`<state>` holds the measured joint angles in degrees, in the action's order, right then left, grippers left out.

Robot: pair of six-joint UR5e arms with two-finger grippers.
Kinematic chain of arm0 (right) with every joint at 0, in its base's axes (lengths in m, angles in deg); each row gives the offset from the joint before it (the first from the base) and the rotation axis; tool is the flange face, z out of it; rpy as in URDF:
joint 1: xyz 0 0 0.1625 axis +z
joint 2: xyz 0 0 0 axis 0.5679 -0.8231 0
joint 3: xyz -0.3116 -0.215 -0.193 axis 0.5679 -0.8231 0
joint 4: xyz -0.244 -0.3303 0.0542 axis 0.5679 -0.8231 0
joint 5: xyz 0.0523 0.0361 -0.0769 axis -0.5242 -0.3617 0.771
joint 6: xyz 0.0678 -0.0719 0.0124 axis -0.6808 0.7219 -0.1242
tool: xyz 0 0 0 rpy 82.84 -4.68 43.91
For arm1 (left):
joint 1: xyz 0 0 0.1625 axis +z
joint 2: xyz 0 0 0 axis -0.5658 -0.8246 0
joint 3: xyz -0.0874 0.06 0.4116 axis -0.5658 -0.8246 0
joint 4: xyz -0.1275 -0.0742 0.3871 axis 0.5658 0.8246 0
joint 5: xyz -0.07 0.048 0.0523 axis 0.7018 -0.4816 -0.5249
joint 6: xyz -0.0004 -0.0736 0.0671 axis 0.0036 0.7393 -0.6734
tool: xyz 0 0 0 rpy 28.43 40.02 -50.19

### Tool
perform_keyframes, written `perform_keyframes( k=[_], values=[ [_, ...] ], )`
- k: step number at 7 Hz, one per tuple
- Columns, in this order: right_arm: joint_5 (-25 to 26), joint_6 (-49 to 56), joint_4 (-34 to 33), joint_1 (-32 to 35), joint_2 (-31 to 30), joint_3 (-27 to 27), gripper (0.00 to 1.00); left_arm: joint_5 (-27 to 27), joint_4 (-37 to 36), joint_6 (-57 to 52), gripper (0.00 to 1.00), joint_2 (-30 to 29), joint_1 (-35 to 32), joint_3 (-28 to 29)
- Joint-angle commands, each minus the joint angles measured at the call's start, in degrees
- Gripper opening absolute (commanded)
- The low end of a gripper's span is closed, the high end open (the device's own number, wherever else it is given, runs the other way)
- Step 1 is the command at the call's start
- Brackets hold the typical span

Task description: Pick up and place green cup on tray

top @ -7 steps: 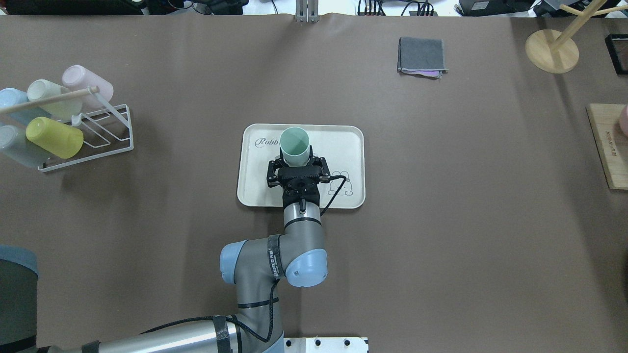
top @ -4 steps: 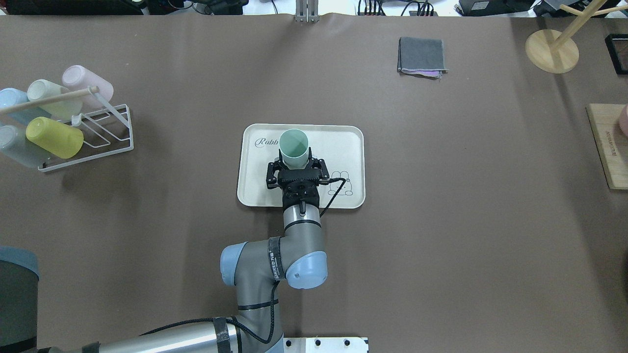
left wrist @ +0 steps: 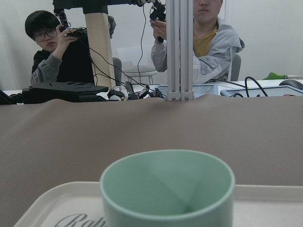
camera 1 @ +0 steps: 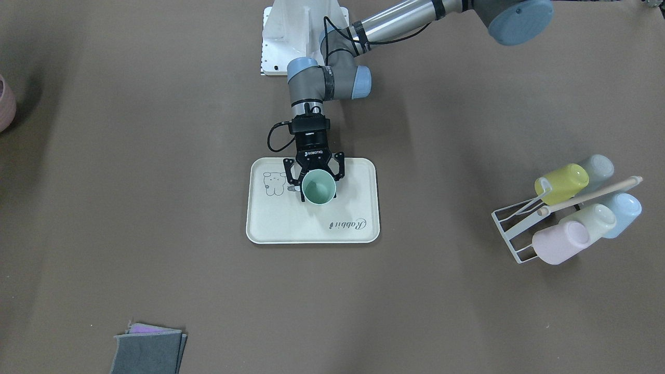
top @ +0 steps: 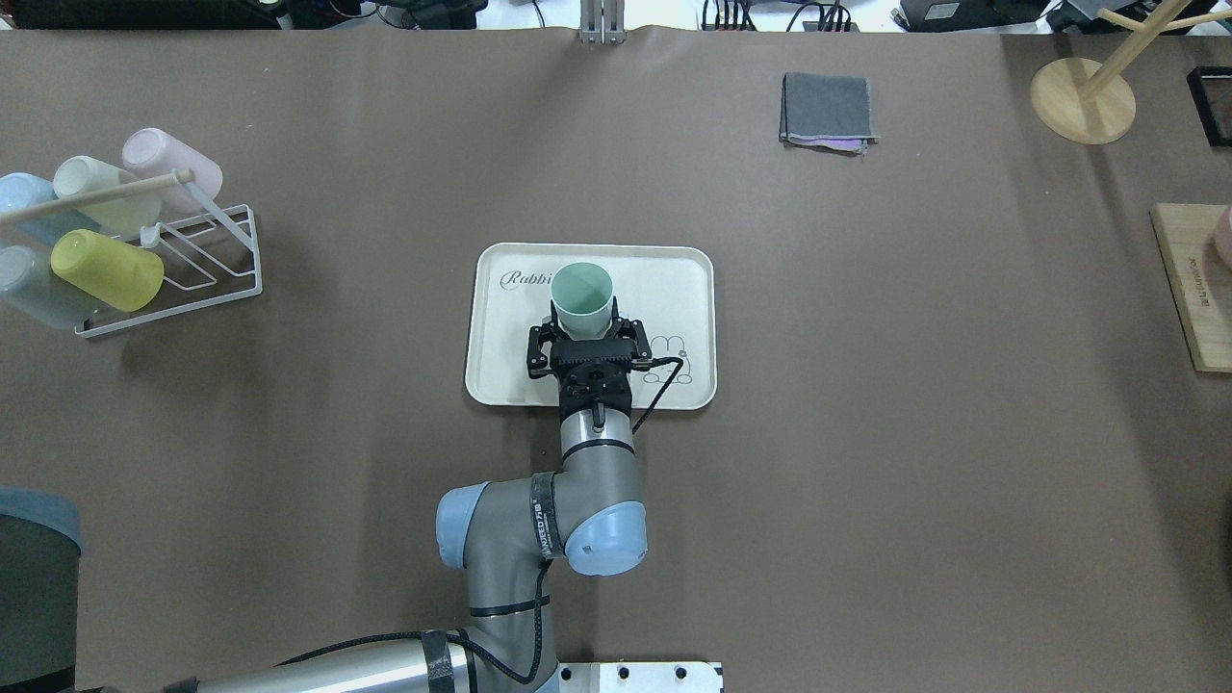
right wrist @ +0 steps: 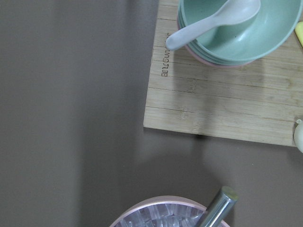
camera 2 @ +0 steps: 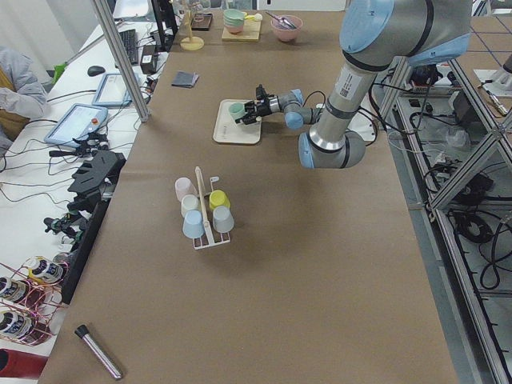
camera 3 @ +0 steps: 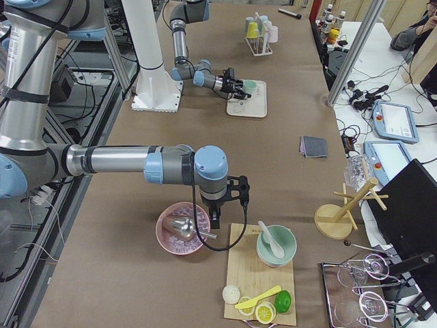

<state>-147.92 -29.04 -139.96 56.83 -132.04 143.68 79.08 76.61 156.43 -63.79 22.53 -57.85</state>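
Green cup (top: 581,289): upright inside the tray (top: 674,289) rim, left hand (top: 583,327) opening at its sides; the rest of the release and withdrawal were seemingly left to you.

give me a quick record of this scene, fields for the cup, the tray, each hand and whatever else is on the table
green cup: upright, mouth up, over the tray's middle beside the "Rabbit" script
tray: flat on the brown table
left hand: opening at the green cup's lower wall
cup touching tray: cannot tell
right hand: far from the tray, by a pink bowl; open
others: wire rack holding five cups; folded grey cloth
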Motion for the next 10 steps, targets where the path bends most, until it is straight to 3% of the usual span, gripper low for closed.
perform_keyframes(
  k=[1,4,6,9,10],
  values=[
    [0.0,0.0,0.0,0.0,0.0,0.0,1.0,0.0,0.0,0.0,0.98,0.0,0.1,0.0],
    [0.0,0.0,0.0,0.0,0.0,0.0,1.0,0.0,0.0,-0.3,0.98,0.2,0.2,-2.1],
    [0.0,0.1,0.0,0.1,0.0,0.0,1.0,0.1,0.1,-4.7,0.98,2.3,0.3,-9.4],
    [0.0,0.1,0.0,0.0,0.0,0.0,1.0,7.2,0.4,-13.1,0.98,9.8,-0.7,-26.7],
    [0.0,0.1,0.0,0.1,0.0,0.0,1.0,13.3,0.2,-18.9,0.98,15.4,-1.0,-37.0]
  ],
)
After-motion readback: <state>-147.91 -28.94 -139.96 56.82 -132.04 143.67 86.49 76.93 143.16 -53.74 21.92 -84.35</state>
